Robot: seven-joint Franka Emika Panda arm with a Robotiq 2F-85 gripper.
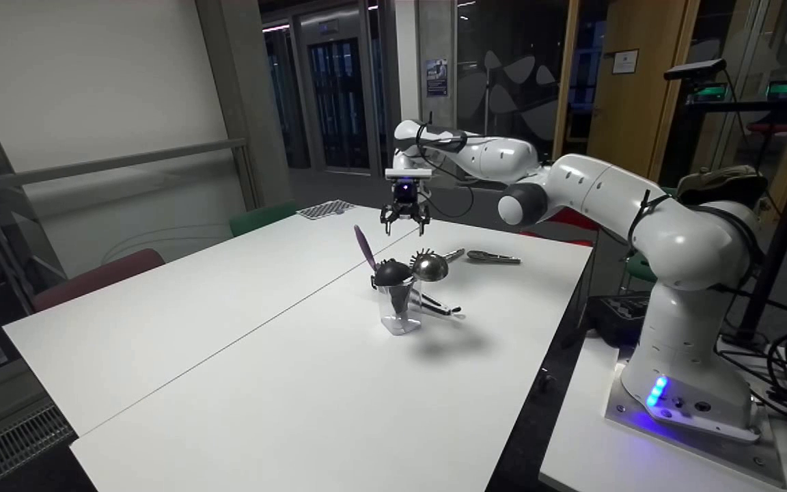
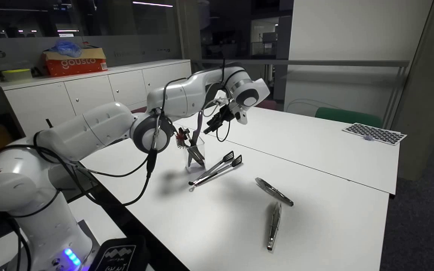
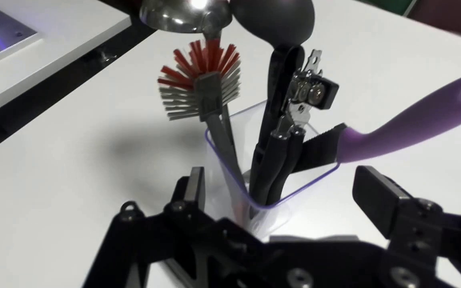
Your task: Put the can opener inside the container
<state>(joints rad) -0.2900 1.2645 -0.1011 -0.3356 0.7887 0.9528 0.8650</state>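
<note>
The container is a clear vessel with a purplish rim, standing upright on the white table; it also shows in both exterior views. The can opener stands in the container, its black handles down inside and its metal head above the rim. In the exterior views I cannot pick it out clearly among the utensils. My gripper is open and empty, its fingers wide apart. It hangs above and beside the container, apart from it, in both exterior views.
The container also holds a red-and-grey brush, a black ladle, a metal ladle and a purple-handled knife. Black-tipped tongs lie beside it. Metal tongs and a checkered board lie farther off.
</note>
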